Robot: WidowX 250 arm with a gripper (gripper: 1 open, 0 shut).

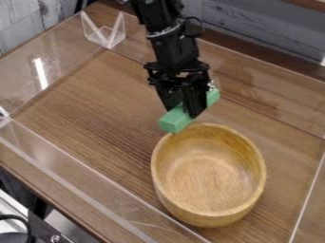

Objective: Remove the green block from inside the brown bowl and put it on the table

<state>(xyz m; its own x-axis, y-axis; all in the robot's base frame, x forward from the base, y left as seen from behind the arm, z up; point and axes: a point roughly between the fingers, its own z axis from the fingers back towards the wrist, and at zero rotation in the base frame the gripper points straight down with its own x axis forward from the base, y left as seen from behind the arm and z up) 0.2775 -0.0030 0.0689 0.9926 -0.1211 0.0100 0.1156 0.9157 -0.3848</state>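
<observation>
The green block (178,118) hangs tilted in the air, just above the far rim of the brown bowl (207,173). My gripper (184,102) is shut on the block's upper part, with the black arm reaching down from the top of the view. The bowl is round, light wood, and holds nothing inside. It rests on the wood-grain table (89,109), right of centre and toward the front.
Low clear acrylic walls (51,166) border the table on the left and front. A clear folded stand (105,30) sits at the back left. Bare tabletop stretches left of the bowl.
</observation>
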